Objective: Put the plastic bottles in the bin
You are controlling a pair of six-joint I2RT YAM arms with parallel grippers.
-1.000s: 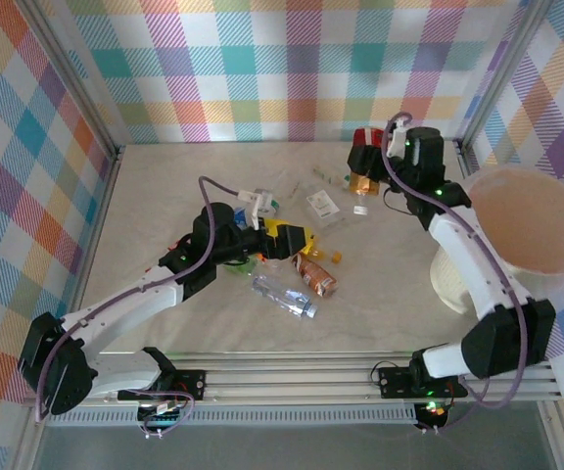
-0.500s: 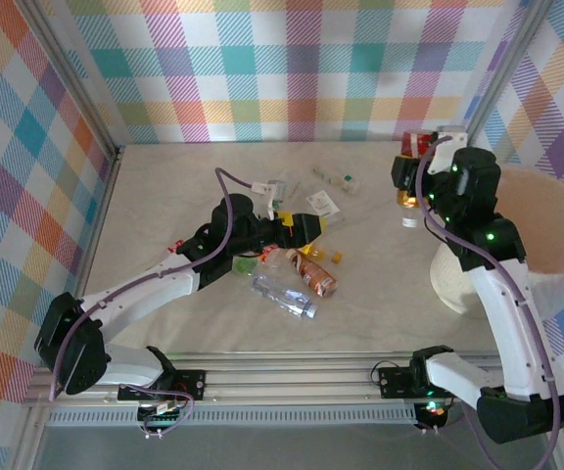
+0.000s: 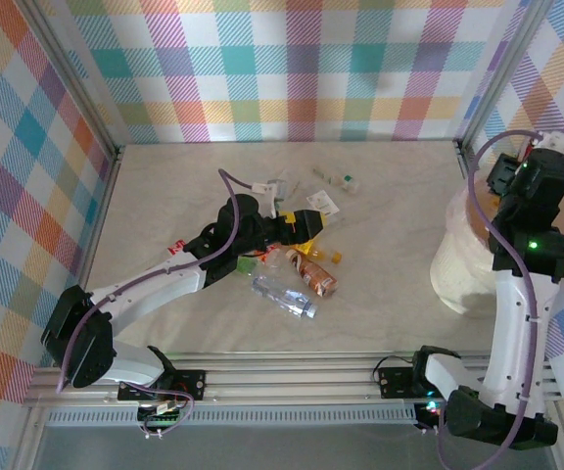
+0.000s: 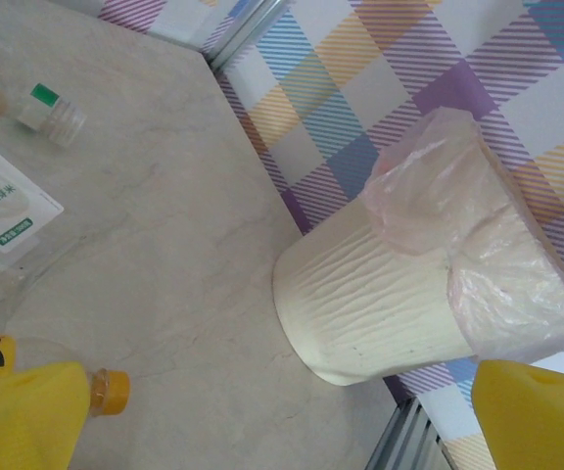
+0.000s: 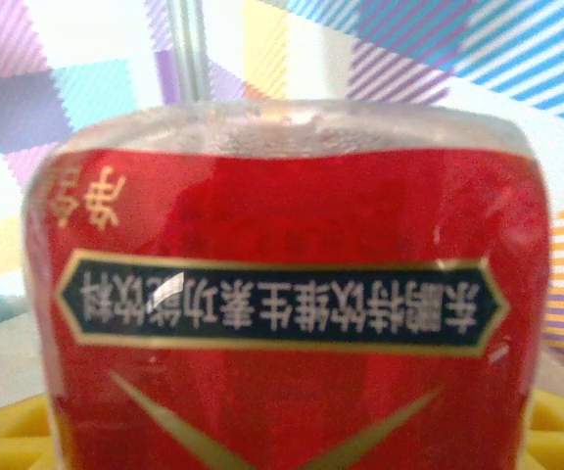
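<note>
From above, you see that the right arm (image 3: pixel 517 284) has swung away from the middle of the table (image 3: pixel 164 196) and now stands over the bin (image 3: pixel 455 269) at the right side. The left gripper (image 3: pixel 311 223) has moved only a little. It hangs over the plastic bottles (image 3: pixel 284 297), which lie in a group near the middle, and its jaws are wide apart and hold nothing.

In the left wrist view, the yellow fingers (image 4: pixel 27 421) stand far apart. An orange-capped bottle (image 4: pixel 106 390) lies just beside one of them, and the bin stands well apart beyond.

In the right wrist view, the right gripper (image 5: pixel 282 441) is partly closed on a red-labelled bottle (image 5: pixel 282 294). I judge this bottle is ready for release over the bin — but several more wait on the table.
</note>
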